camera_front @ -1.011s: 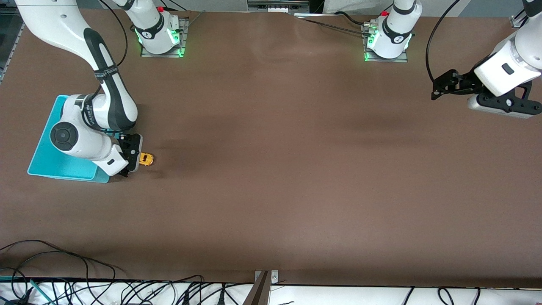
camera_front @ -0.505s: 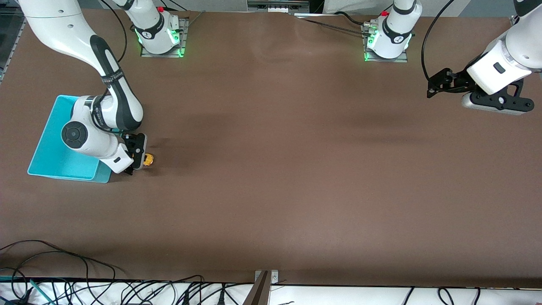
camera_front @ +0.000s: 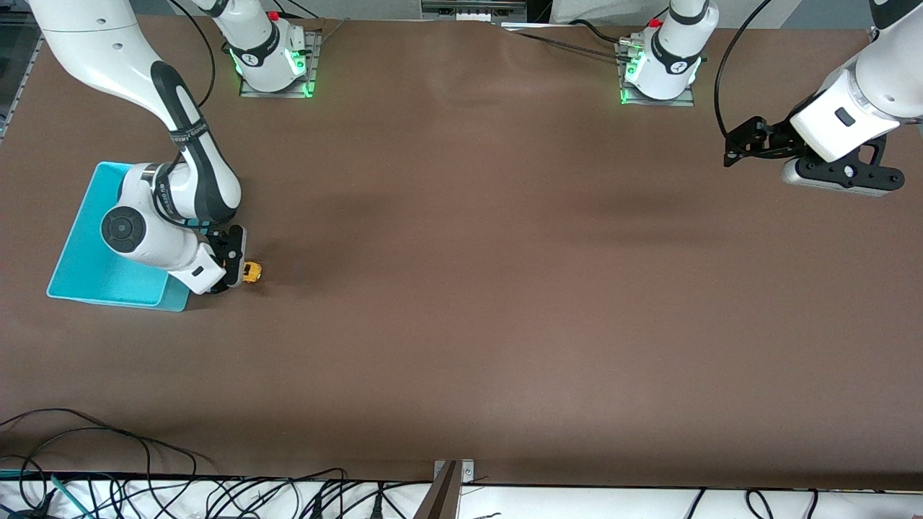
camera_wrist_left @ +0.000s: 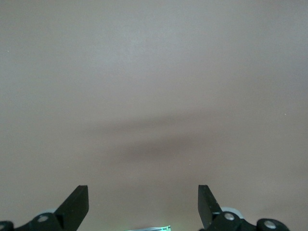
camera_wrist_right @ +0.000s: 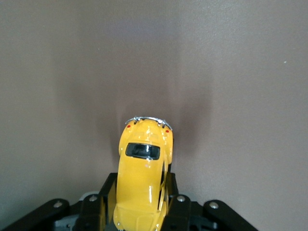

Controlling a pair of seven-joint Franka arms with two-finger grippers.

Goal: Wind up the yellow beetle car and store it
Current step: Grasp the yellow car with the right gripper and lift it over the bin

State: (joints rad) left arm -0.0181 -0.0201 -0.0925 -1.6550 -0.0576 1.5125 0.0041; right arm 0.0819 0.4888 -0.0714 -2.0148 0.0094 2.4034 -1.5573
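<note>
Yellow beetle car (camera_front: 252, 272): seen on the brown surface (camera_front: 461, 288) toward the right arm's end, just beside the turquoise tray (camera_front: 79, 238) and clear of its rim. In the right wrist view the car (camera_wrist_right: 143, 183) is clamped between the two black fingers (camera_wrist_right: 98, 204), its chrome bumper pointing away from the camera.

Right gripper (camera_front: 234, 268): lowered to the surface beside the tray and closed on the car's sides.

Left gripper (camera_front: 735, 148): held in the air over the bare surface at the left arm's end, well apart from the car; this arm is left waiting. In its wrist view the fingers (camera_wrist_left: 77, 204) are seen spread wide, with nothing between them.

Turquoise tray: shallow, set on the surface, partly covered by the right arm.
</note>
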